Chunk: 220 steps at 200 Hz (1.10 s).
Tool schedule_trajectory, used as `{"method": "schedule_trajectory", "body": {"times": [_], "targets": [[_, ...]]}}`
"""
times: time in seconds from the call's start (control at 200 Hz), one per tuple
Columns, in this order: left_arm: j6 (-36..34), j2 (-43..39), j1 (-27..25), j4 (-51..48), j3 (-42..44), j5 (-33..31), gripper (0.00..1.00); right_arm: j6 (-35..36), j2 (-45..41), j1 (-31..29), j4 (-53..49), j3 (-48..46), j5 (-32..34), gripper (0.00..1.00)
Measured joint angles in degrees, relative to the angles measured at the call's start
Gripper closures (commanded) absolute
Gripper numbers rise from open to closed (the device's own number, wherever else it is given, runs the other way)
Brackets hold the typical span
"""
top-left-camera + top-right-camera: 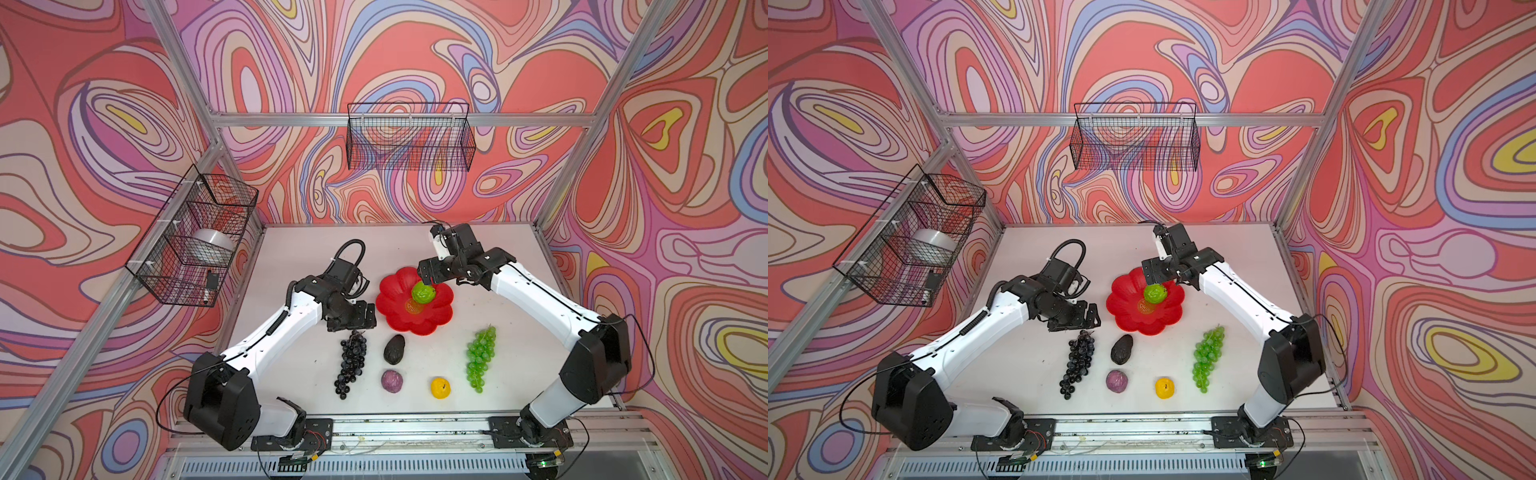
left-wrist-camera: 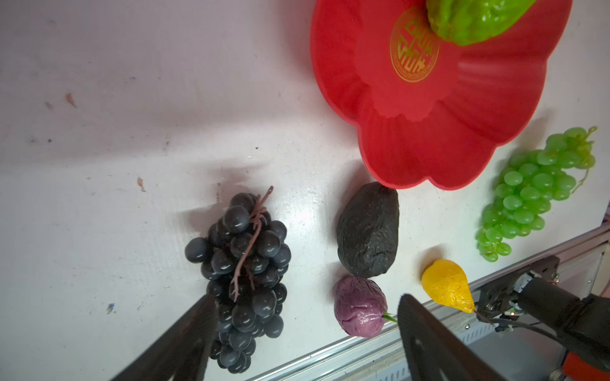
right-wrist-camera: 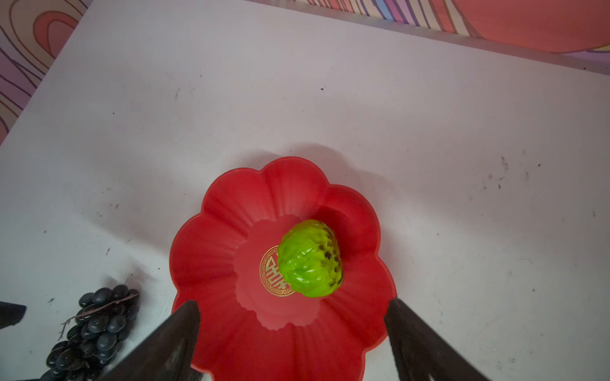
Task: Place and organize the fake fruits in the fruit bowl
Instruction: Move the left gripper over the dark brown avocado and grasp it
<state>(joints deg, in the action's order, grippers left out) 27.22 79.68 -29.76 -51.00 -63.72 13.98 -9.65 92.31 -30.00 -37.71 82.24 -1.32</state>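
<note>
Red fruit bowl [image 1: 395,309] w/ gold emblem [image 2: 414,49]; lime-green lumpy fruit [image 1: 423,292], dk purple grape bunch [image 1: 351,361], green grape bunch [image 1: 480,357]; swirly pink-red walls [image 1: 415,50].

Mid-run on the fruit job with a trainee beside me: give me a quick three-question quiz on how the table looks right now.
1. True or false: the lime-green lumpy fruit lies in the red flower-shaped bowl.
2. How many fruits lie on the table outside the bowl?
3. Which fruit is the open left gripper nearest? A dark purple grape bunch; B green grape bunch; C yellow-orange fruit.
Key: 1 true; 2 five; 3 A.
</note>
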Motion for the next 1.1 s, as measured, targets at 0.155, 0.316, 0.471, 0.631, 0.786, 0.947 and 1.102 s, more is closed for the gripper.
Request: {"method": "schedule_trajectory", "body": {"times": [0.155,0.316,0.471,0.631,0.786,0.947,1.102], "targets": [[0.0,1.05,-7.48,0.13,-0.2,-2.51,0.16,-1.97,-1.88,-0.04,0.44,-3.34,-0.11,0.13],[0.0,3.28,-11.78,0.66,-0.72,-3.96,0.23,-4.15,-5.42,-0.09,1.25,-9.66,0.09,0.12],[0.07,7.48,-15.98,1.14,-1.86,-5.7,0.22,-5.7,-10.32,-0.09,1.81,-15.17,0.9,0.12],[0.2,8.17,-16.65,1.49,-1.86,-6.34,0.2,-7.21,-11.8,-0.09,4.92,-17.94,1.38,0.12],[-0.35,10.51,-16.7,2.05,-1.86,-6.51,0.19,-9.11,-11.74,-0.09,7.54,-20.55,1.33,0.13],[-0.9,13.05,-17.07,4.15,-1.92,-6.05,0.18,-10.38,-11.47,-0.09,9.42,-21.31,1.05,0.15],[-0.9,14.99,-17.94,6.54,-1.92,-5.22,0.18,-10.73,-11.47,-0.09,10.25,-21.51,1.16,0.15]]}}
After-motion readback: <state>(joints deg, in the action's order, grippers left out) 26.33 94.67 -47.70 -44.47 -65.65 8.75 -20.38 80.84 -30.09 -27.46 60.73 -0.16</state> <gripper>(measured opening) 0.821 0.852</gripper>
